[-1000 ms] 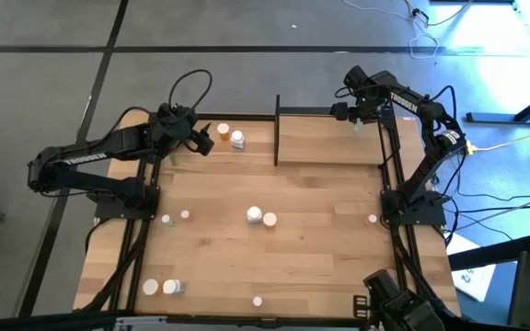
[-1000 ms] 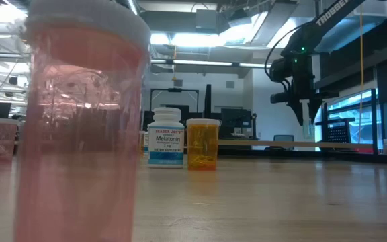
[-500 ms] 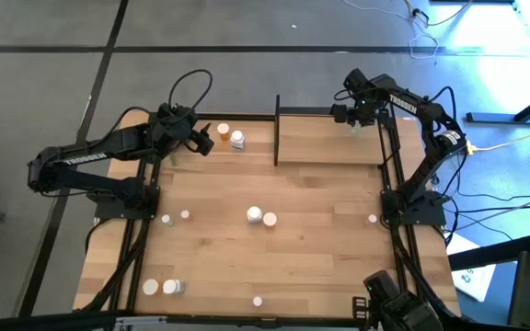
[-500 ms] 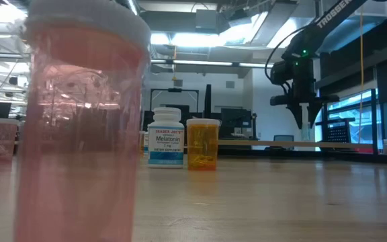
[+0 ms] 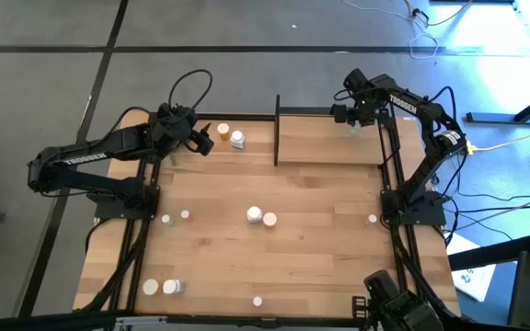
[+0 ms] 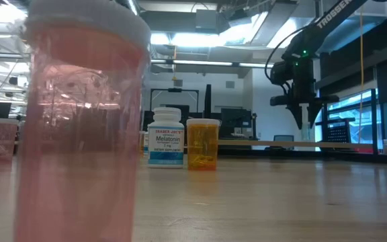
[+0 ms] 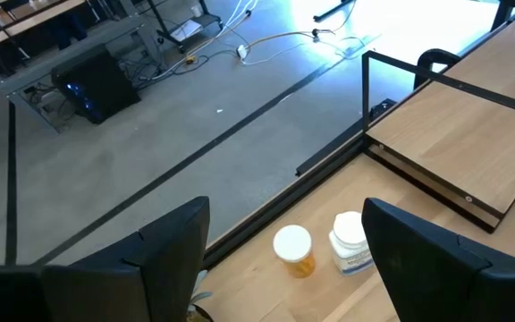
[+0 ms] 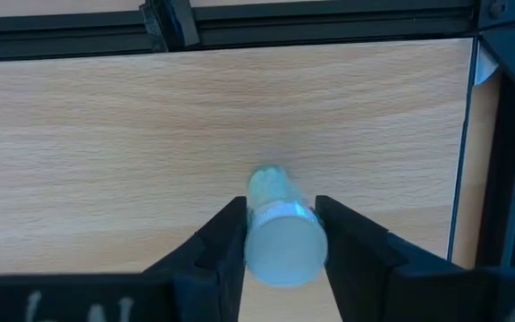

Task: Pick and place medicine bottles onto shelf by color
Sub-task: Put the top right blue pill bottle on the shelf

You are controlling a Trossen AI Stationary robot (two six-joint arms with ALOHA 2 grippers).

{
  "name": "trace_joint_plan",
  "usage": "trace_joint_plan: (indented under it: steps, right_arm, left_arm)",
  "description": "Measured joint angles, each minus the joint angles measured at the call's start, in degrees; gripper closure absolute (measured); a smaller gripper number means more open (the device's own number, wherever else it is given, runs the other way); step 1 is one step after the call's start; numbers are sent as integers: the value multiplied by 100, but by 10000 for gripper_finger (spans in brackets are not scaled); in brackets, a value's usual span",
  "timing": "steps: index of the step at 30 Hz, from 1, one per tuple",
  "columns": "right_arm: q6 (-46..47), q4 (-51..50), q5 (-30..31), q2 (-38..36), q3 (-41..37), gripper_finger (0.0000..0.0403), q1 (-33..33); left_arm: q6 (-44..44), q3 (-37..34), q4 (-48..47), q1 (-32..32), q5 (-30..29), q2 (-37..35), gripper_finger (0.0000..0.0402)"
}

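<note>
My right gripper (image 5: pixel 356 118) points down over the far right corner of the shelf (image 5: pixel 329 140) and is shut on a pale green medicine bottle (image 8: pixel 278 228). In the low view the gripper (image 6: pixel 306 115) hangs just above the shelf board (image 6: pixel 267 142). My left gripper (image 5: pixel 202 140) waits open and raised at the table's far left. In the left wrist view (image 7: pixel 284 219) nothing lies between its fingers. Just beyond it an orange bottle (image 7: pixel 294 251) and a white bottle (image 7: pixel 350 241) stand upright on the table. My right gripper pinches the pale green bottle between its two fingers (image 8: pixel 224 240), which press on opposite sides of the body just below the cap (image 8: pixel 284 251). The fingers come from above, pointing down. The bottle stands upright below them; I cannot tell whether its base (image 8: pixel 267 183) touches the shelf.
Several small bottles are scattered over the table: a white one and an orange one at the middle (image 5: pixel 261 217), two at the near left (image 5: pixel 161 287), one near the right edge (image 5: pixel 373 219). A pink bottle (image 6: pixel 79 121) stands right before the low camera. Black posts (image 5: pixel 276 129) frame the shelf.
</note>
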Motion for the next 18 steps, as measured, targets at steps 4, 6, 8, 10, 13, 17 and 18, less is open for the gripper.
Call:
trace_joint_plan:
  steps: [4,6,8,10,13,17,18]
  right_arm:
    - [-20,84,-35,23,-16,254,0]
    - [0,87,-35,25,-20,245,1]
    - [4,94,-35,22,-18,236,2]
    - [-4,94,-30,22,-18,228,0]
    - [-9,100,-26,20,-18,218,0]
    - [4,103,-26,20,-18,211,2]
    - [4,103,-26,20,-15,211,2]
  left_arm:
    - [0,0,0,0,-2,0,113]
    - [1,0,0,0,4,0,113]
    - [0,0,2,0,34,0,113]
    - [2,0,1,0,88,0,113]
    - [2,0,2,-2,151,0,113]
    - [0,0,2,-2,153,0,113]
    - [1,0,2,-2,156,0,113]
